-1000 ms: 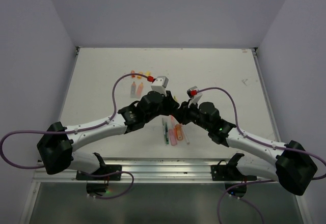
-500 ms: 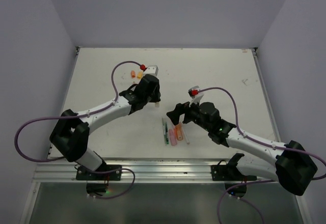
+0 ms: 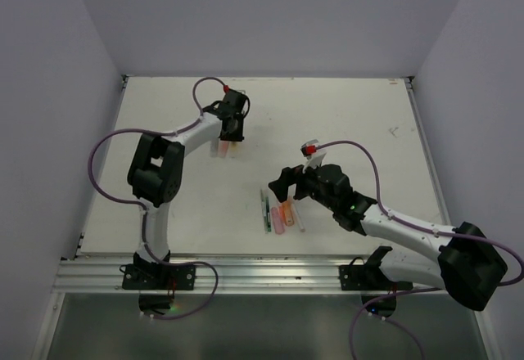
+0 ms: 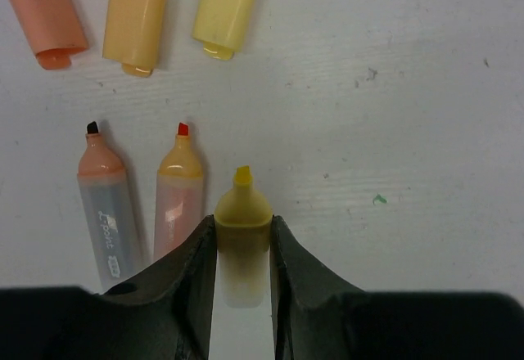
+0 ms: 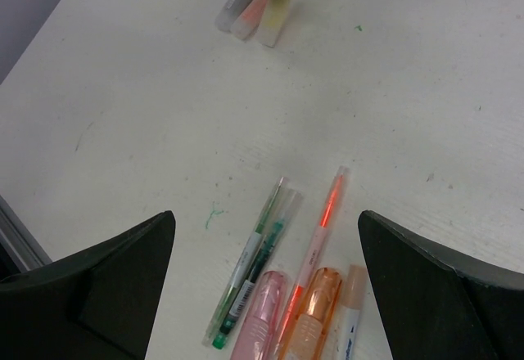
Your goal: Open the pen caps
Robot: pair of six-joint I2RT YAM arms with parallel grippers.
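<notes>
Left wrist view looked straight down on the left gripper [image 4: 242,222], its jaws closed on the barrel of an uncapped yellow highlighter [image 4: 243,200], tip pointing away. Just beside it on one side lay an uncapped orange highlighter [image 4: 180,192] and an uncapped salmon highlighter [image 4: 104,213], parallel to it. Beyond their tips, apart from them, three loose pen caps [image 4: 133,16] lay in a row: salmon, orange, yellow. Whether the yellow barrel touched the counter [image 4: 409,90] could not be told.

Right wrist view showed the right gripper [image 5: 266,221] hanging with its jaws spread wide and nothing between them, above a tight cluster: two thin green pens [image 5: 254,270], a thin orange pen [image 5: 325,209], a pink highlighter [image 5: 260,327], an orange highlighter [image 5: 315,311] and a white pen [image 5: 352,323] cut off by the frame. The two highlighters appeared capped; the thin ones were too small to tell.

The step in hand seemed to be laying the third opened highlighter into its row. The next move likely called for the left jaws to release and lift straight up, since the orange neighbour sat close against one jaw. Bare counter lay on the yellow barrel's other side. From above, the cluster sat near the counter's front edge and middle, well apart from the opened row farther back and a little to the left, with open counter between.
</notes>
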